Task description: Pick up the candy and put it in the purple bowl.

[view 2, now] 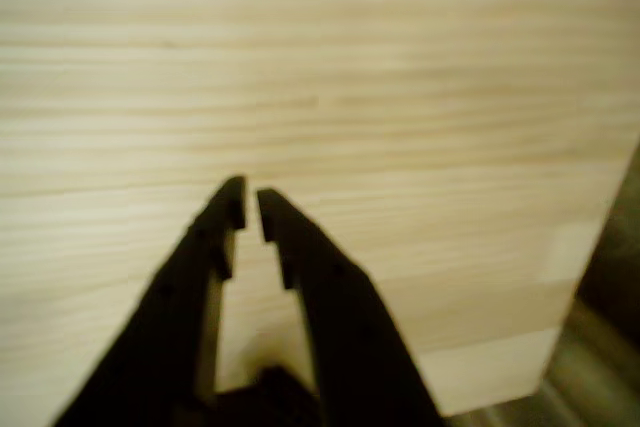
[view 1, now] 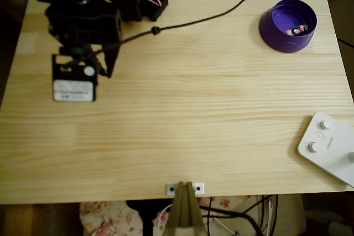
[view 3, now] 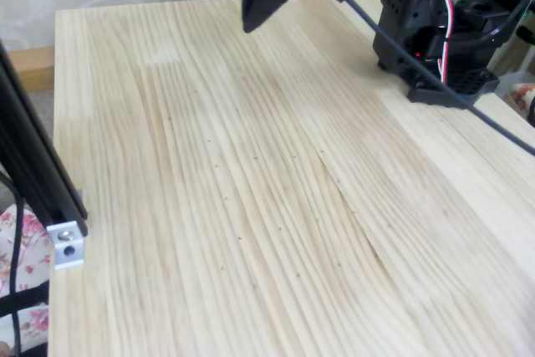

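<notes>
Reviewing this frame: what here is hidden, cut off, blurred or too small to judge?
- Candy in the purple bowl, overhead view: too small to read its wrapper marks.
- White device, overhead view: cut off by the right edge.
- Gripper, wrist view: blurred; tips nearly closed with nothing between them; in the overhead view its fingers are visible.
- Gripper in the fixed view: cut off by the top edge.

Purple bowl (view 1: pixel 275 29) upright near table's far right corner (overhead view), candy (view 1: pixel 297 30) lying inside
</notes>
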`<state>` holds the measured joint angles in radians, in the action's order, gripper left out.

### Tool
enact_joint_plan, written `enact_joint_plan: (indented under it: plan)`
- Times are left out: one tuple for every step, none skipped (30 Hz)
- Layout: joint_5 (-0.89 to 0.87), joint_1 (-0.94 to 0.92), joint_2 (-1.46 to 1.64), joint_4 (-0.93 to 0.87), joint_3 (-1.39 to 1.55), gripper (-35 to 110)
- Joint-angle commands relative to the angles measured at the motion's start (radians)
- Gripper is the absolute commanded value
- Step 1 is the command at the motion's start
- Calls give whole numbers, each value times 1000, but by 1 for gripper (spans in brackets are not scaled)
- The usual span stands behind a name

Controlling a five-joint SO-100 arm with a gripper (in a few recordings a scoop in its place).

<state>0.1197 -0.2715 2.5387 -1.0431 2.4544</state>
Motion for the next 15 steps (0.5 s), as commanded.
enact_joint_plan:
  plan:
    - [-23, -46, 190, 46, 129, -1]
    - [-23, -51, 239, 40, 166, -1]
    - [-23, -55, 285, 34, 196, -1]
    - [-26, -63, 325, 29, 222, -1]
    - [-28, -67, 360, 23, 245, -1]
    - [-28, -72, 385, 15, 264, -1]
    - [-31, -75, 402, 8, 281, -1]
    - [-35, -80, 420, 5, 299, -1]
    - [-38, -84, 440, 5, 318, -1]
    - [-46, -86, 465, 2, 336, -1]
    - [-54, -86, 495, -5, 351, -1]
    - [-63, -81, 531, -15, 367, -1]
    - [-66, -74, 568, -32, 380, -1]
    - [-71, -64, 603, -49, 393, -1]
    - [-86, -58, 637, -61, 405, -1]
